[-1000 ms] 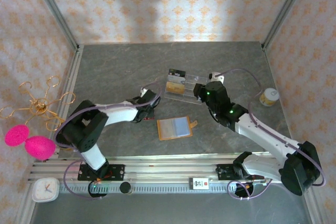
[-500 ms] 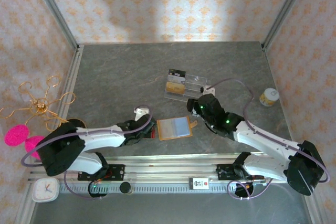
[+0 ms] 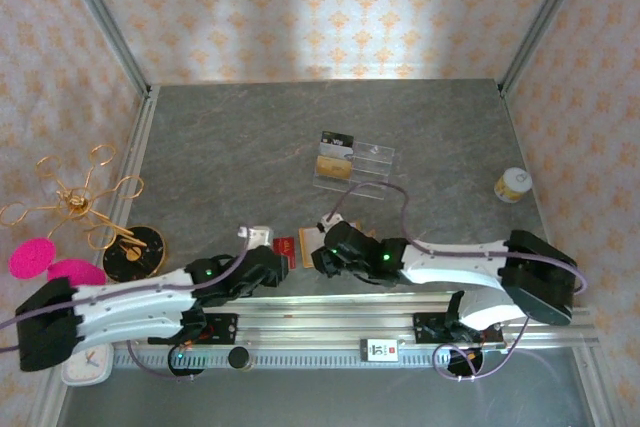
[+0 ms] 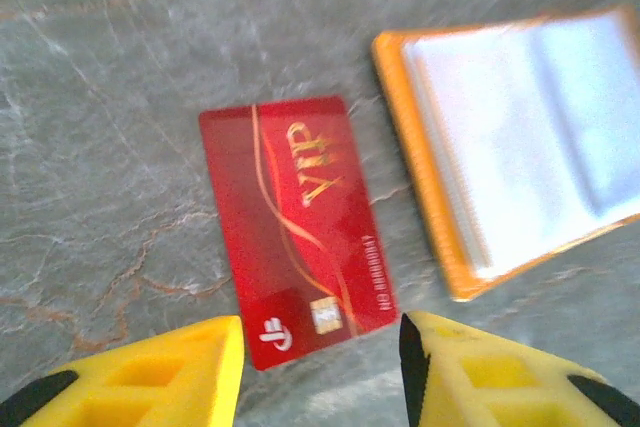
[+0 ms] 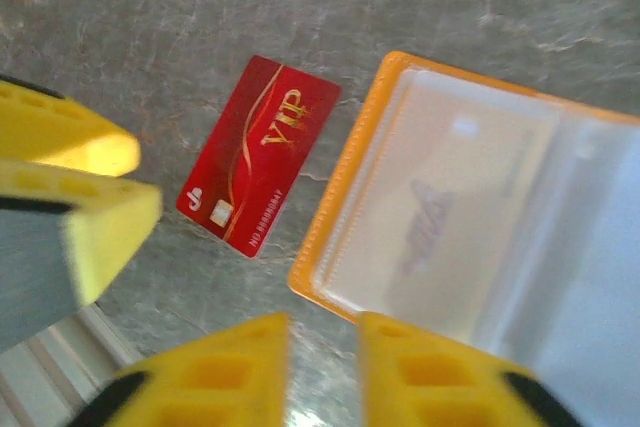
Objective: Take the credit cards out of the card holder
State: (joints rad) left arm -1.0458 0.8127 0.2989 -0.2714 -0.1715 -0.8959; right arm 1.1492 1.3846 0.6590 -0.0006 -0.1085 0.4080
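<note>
One red plastic VIP card [image 4: 295, 227] lies on the table just left of the open orange leather-like card holder [image 4: 408, 132]. My left gripper [image 4: 320, 347] hovers over it, released. The right gripper [image 5: 322, 347] is nearly closed at the holder's near-left edge; whether it pinches, I can't tell. Next I'd steady the holder and draw any remaining card.

Red card [image 4: 297, 229] now lies out on table [image 3: 230, 147], just left of card holder [image 5: 450, 217]. L gripper [image 4: 320, 367] now hangs over it; R gripper [image 5: 325, 367] is off acrylic stand [image 3: 355, 162], now over holder, jaws narrower.

White-and-black arms [image 3: 140, 297], lilac cables [image 3: 404, 209], yellow jaws
</note>
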